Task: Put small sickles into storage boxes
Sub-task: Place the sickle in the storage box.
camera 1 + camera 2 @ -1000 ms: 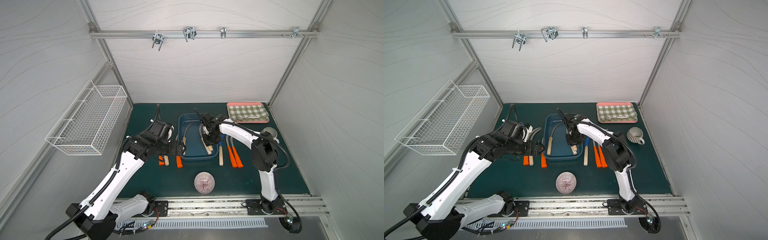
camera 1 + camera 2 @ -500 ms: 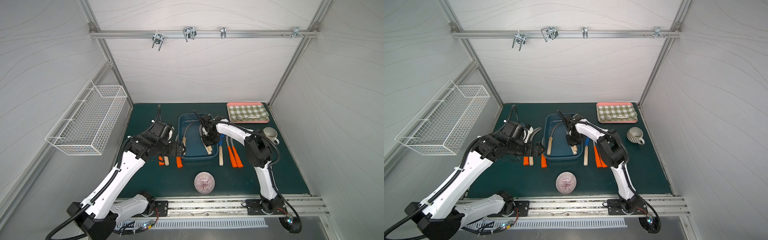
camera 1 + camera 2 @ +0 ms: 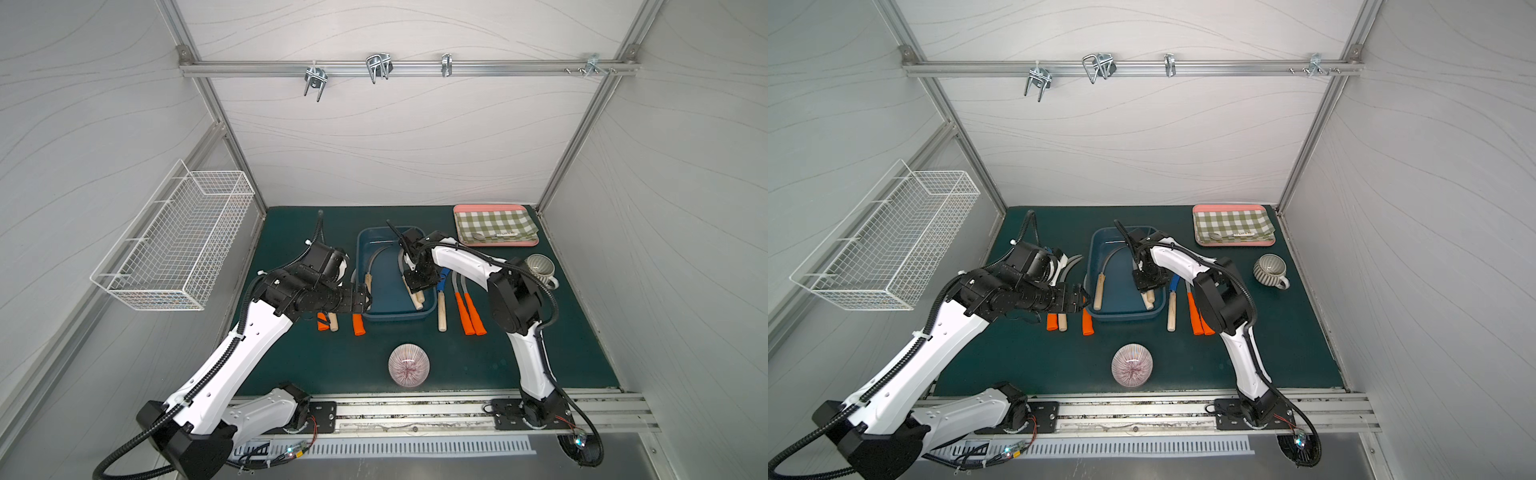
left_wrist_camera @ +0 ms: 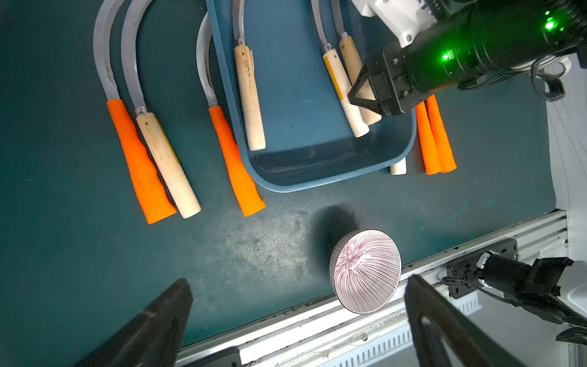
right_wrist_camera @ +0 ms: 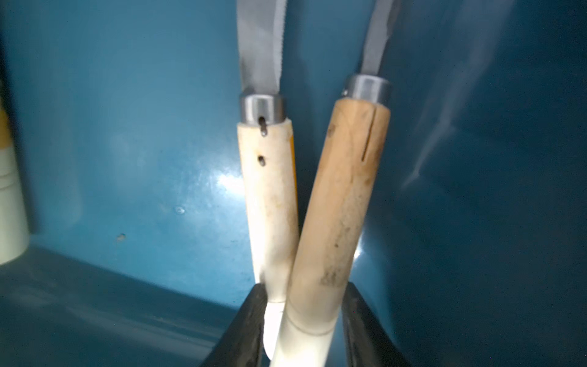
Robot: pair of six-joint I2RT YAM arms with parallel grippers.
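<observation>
Three sickles (image 4: 249,105) lay lengthwise in the tub (image 4: 317,168), blades rearward; right fingers (image 5: 247,333) straddled two handles (image 5: 333,206), grip unclear; left fingers (image 4: 152,324) gaped empty.

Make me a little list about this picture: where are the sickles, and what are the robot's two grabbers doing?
Storage box: blue tub, middle of the green mat
Sickles inside: three, all wooden-handled
Sickles outside: six on the mat, three on each side of the tub
Right gripper: in the tub, jaws parted around a wooden handle
Left gripper: open, empty, hovering by the tub's rim
Also there: striped bowl, mug, pink tray
</observation>
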